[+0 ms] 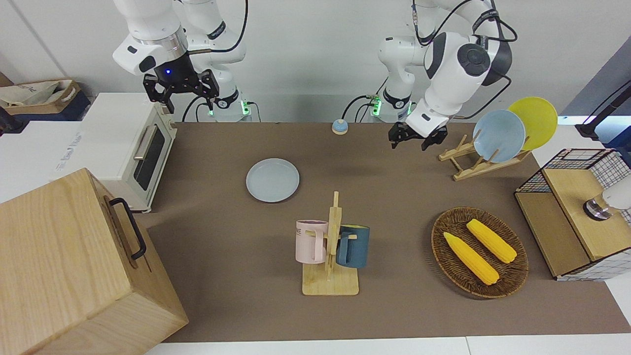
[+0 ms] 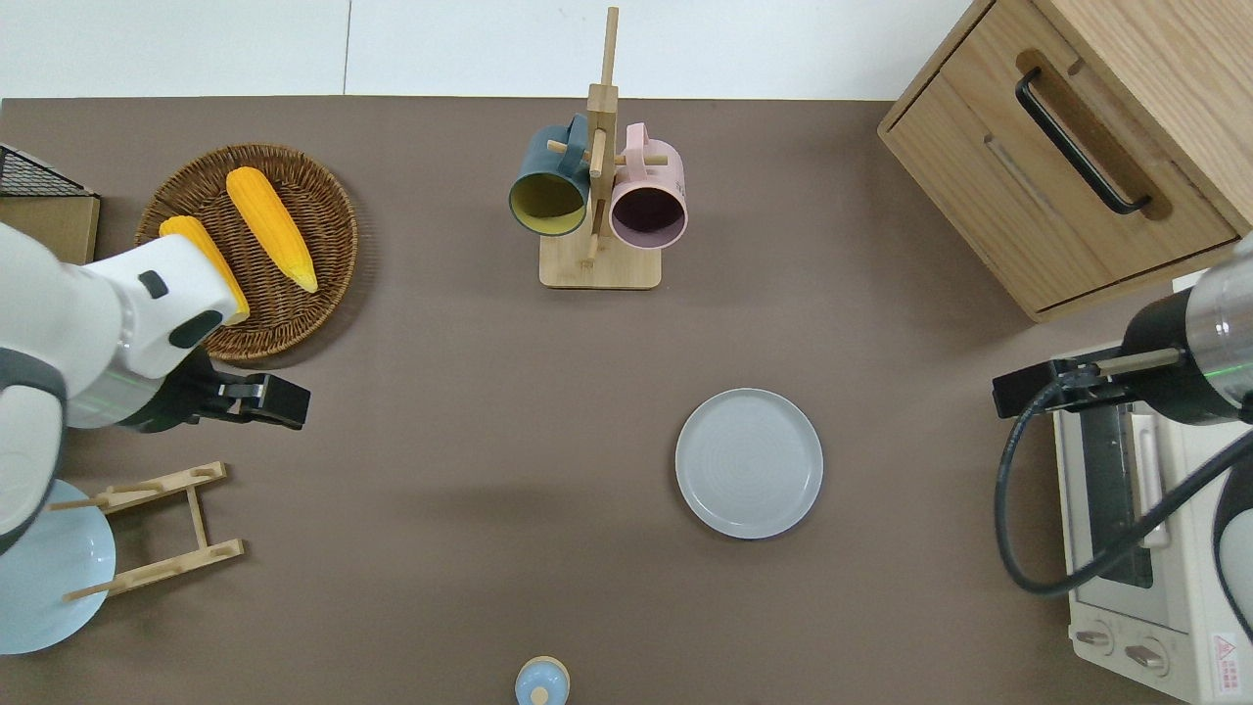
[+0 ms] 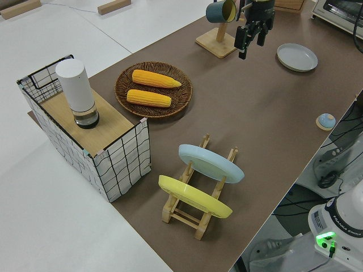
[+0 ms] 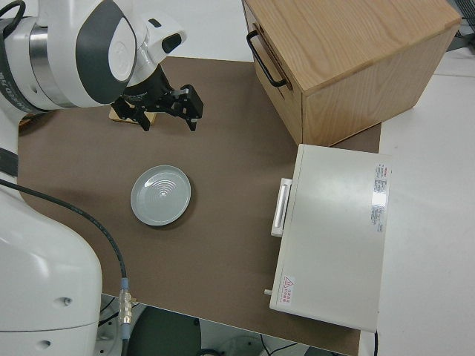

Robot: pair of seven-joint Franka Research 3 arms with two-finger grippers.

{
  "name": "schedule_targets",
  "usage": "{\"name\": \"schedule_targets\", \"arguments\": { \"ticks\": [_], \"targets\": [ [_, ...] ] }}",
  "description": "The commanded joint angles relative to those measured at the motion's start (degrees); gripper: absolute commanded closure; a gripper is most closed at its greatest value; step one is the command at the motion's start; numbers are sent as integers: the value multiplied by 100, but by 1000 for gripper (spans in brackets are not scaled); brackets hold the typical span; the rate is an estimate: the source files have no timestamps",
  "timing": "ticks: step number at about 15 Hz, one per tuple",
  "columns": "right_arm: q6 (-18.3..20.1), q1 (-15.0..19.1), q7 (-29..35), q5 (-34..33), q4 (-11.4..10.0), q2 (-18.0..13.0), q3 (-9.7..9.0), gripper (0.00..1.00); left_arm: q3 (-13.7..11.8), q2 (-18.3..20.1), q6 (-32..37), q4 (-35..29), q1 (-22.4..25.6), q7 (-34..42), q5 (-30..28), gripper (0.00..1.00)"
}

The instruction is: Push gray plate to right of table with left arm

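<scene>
Now: left claw (image 2: 279, 401) open, empty, well apart from gray plate (image 2: 749, 462), at plate's 9 o'clock overhead; right arm parked. Judged: push finished, no further move needed.

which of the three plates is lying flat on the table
The gray plate, alone on the table; the light-blue plate and yellow plate stand tilted in the wooden rack.

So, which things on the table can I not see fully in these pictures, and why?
- Light-blue plate: in the overhead view it is cut off by the picture's edge, and the left arm covers part of it.
- One corn cob: in the overhead view it is partly under the left arm.
- Toaster oven: in the overhead view it is cut off by the edge and crossed by the right arm's cable.
</scene>
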State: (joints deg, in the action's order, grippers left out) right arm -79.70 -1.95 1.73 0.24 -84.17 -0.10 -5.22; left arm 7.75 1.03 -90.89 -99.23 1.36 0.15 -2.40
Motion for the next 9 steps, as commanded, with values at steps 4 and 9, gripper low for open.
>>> {"name": "schedule_targets", "arguments": {
  "ticks": [4,9],
  "targets": [
    [69,63,-6,46,-3,-43,-32,17,-475,-85,459,703,171,424,162,9],
    [69,63,-6,46,-3,-43,-23,17,-643,-85,459,704,180,451,126,9]
  ]
}}
